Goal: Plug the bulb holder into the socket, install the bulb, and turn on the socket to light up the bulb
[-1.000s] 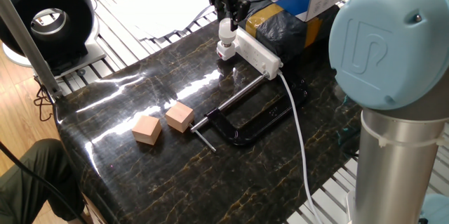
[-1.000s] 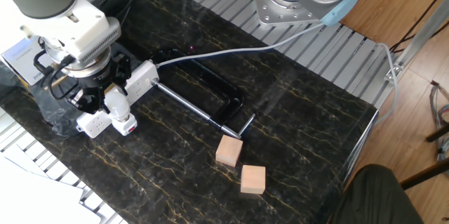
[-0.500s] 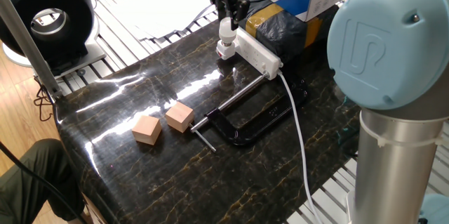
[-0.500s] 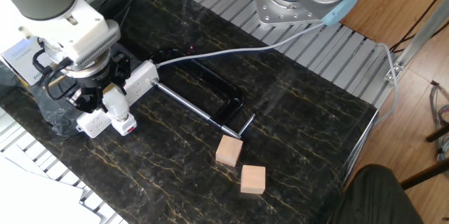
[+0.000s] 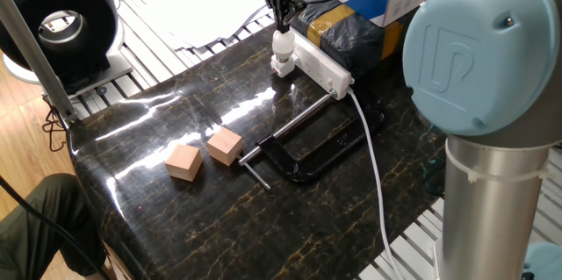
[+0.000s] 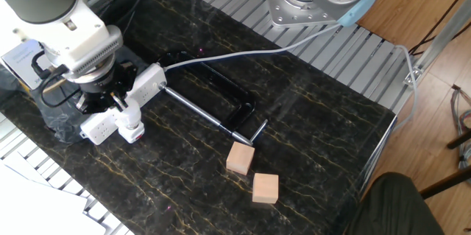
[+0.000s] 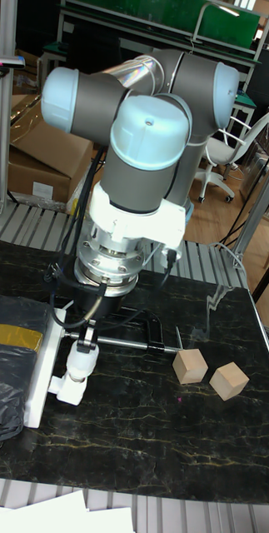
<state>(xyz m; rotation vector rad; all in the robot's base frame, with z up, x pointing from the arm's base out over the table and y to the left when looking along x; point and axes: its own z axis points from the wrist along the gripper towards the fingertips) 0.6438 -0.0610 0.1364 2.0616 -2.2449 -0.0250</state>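
My pincer [image 5: 281, 22] hangs straight above the bulb [image 5: 281, 45], its fingertips [image 6: 118, 103] right at the globe's top; I cannot tell whether they press it or stand just clear. The bulb sits upright in the bulb holder [image 5: 280, 66], which is plugged in at the end of the socket [image 5: 321, 64]. That end lies close to the bench [image 5: 176, 210] edge on the side of the white sheets. Beside the socket, a dark-wrapped package [image 5: 351, 34] crowds one long side. On the other side lies a black clamp [image 5: 303, 150], its bar pointing toward two wooden cubes [image 6: 252, 172] well away from the socket. The socket's cable [image 5: 373, 175] runs off past the clamp. Between socket and cubes lies the clamp.
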